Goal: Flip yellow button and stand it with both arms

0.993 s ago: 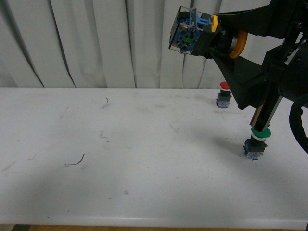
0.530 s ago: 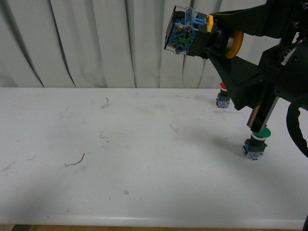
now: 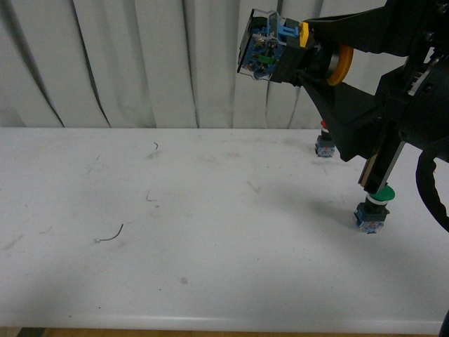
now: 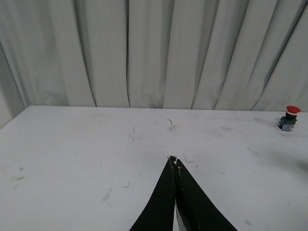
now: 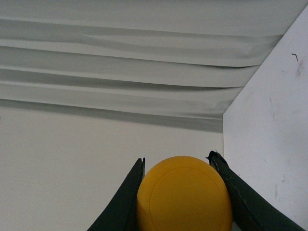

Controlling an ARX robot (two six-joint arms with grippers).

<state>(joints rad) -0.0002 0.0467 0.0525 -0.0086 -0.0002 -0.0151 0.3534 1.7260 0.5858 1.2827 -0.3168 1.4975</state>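
Observation:
My right gripper (image 3: 317,53) is shut on the yellow button (image 3: 280,50) and holds it high above the white table (image 3: 175,239), lying sideways: its blue-grey contact block points left, its yellow cap (image 3: 342,64) right. In the right wrist view the round yellow cap (image 5: 183,195) sits between the two black fingers (image 5: 126,199), and my right gripper (image 5: 178,161) faces curtain and wall. My left gripper (image 4: 173,159) is shut and empty, high over the table; it does not show in the front view.
A green-capped button (image 3: 373,209) stands on the table at the right, just below my right arm. A red-capped button (image 3: 325,144) stands at the back right, also in the left wrist view (image 4: 289,118). A white curtain (image 3: 140,63) hangs behind the table.
My right gripper still holds the yellow button at the same height. The green and red buttons have not moved.

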